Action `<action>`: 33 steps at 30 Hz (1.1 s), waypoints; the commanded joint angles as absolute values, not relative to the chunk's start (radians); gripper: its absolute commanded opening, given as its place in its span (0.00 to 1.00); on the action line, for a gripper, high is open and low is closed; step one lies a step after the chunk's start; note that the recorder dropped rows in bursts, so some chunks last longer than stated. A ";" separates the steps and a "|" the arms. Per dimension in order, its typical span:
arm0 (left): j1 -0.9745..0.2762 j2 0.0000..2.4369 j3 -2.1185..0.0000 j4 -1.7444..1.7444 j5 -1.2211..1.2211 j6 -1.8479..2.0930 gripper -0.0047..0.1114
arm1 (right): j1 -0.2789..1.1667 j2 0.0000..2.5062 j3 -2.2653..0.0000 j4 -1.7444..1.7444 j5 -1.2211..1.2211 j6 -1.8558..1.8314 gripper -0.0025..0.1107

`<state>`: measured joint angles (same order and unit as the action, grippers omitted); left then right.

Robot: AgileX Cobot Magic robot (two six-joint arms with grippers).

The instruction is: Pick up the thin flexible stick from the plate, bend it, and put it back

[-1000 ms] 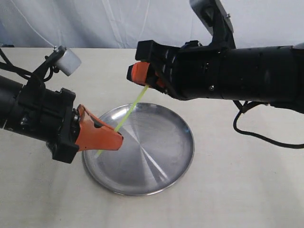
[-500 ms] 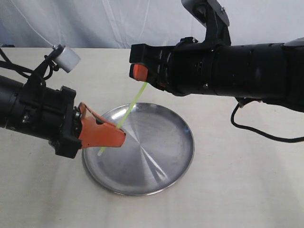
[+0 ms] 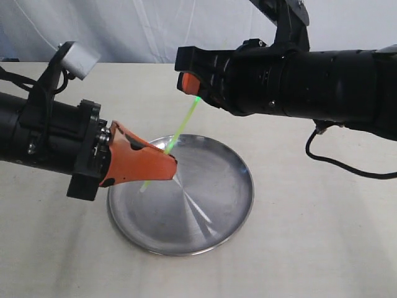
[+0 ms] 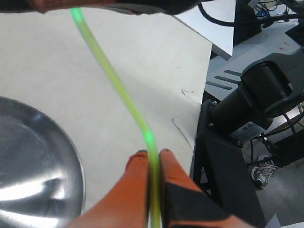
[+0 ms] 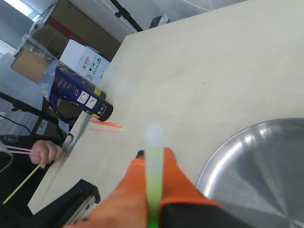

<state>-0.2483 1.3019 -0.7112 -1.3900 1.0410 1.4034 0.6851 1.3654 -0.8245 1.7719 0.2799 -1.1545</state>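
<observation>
The plate (image 3: 214, 239) sat on the table (image 3: 310, 248); above its left edge, the stick (image 3: 183, 126) slanted from the left fingers (image 3: 149, 165) up to the right fingers (image 3: 186, 82).

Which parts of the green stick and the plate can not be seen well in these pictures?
Exterior view: the upper end of the stick is hidden inside the right gripper; a lower part is covered by the left gripper, which also hides the left rim of the plate.
Left wrist view: the plate is cut off by the picture's edges.
Right wrist view: the stick is blurred, too near the camera.
</observation>
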 commanded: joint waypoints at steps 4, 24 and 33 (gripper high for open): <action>-0.251 1.293 -0.718 -1.584 1.054 1.483 0.04 | 0.688 1.370 -0.817 1.734 0.301 -1.176 0.02; -0.251 1.293 -0.718 -1.744 0.986 1.657 0.04 | 0.688 1.370 -0.813 1.731 0.302 -1.176 0.02; -0.251 1.293 -0.718 -1.735 0.995 1.691 0.04 | 0.688 1.370 -0.813 1.738 0.303 -1.176 0.02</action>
<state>-0.2483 1.3019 -0.7112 -1.6478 1.0277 1.6748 0.6768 1.3654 -0.8245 1.7637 0.2146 -1.1582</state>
